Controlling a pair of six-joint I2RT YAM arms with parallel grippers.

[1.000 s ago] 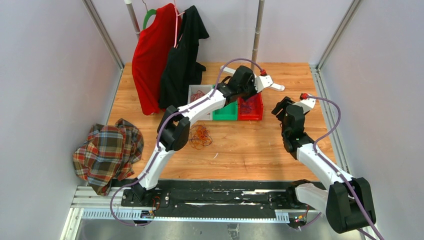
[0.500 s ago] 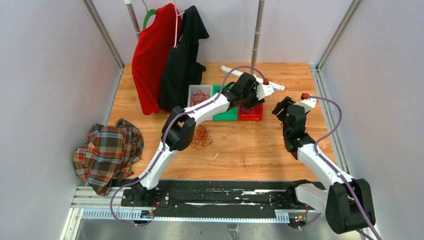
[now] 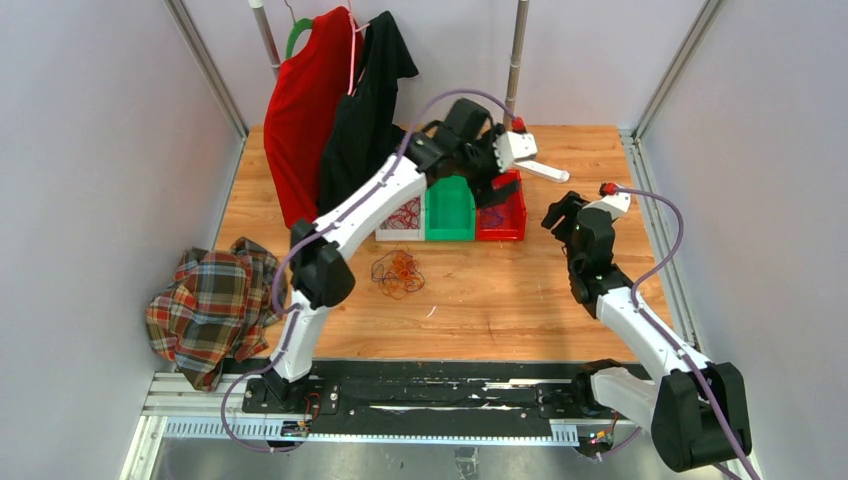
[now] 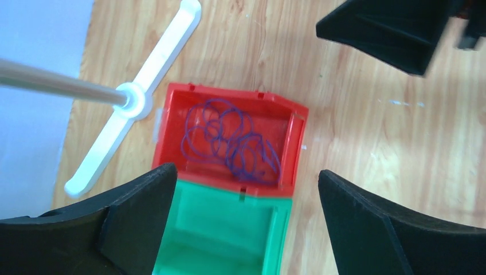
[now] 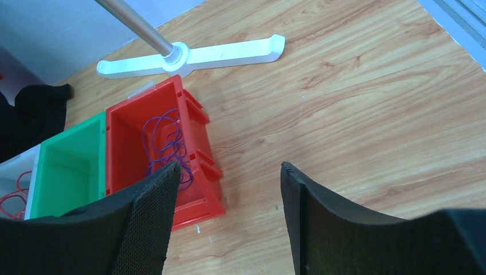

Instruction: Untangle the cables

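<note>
- Left jaws: spread wide above the red bin (image 4: 229,94), gripping nothing; tips cut off by the bottom of the left wrist view.
- Right jaws: held well apart, holding nothing, over bare worktop (image 5: 355,132) just right of the red bin.
- Purple cable (image 4: 232,142): lies in loose loops on the red bin's floor; largely hidden under the left arm (image 3: 350,215) in the top view.
- Red cable (image 3: 403,215): lies in the white bin (image 5: 31,160); partly covered by the left arm from above, cut off at the frame edge in the right wrist view.
- Orange cable (image 3: 398,272): lies bunched on the worktop near the bins' front; single loops too small to tell apart.
- Green bin (image 5: 71,166): sits between the white and red bins, walls touching.
- Rack foot (image 5: 189,57): lies just behind the red bin, with its pole (image 5: 134,26) running out of frame.
- Open room: bare wood in front of the bins and right of the red bin; plaid shirt (image 3: 215,305) over the near left corner; hanging red shirt (image 3: 305,110) and black garment (image 3: 365,110) at the far left.
</note>
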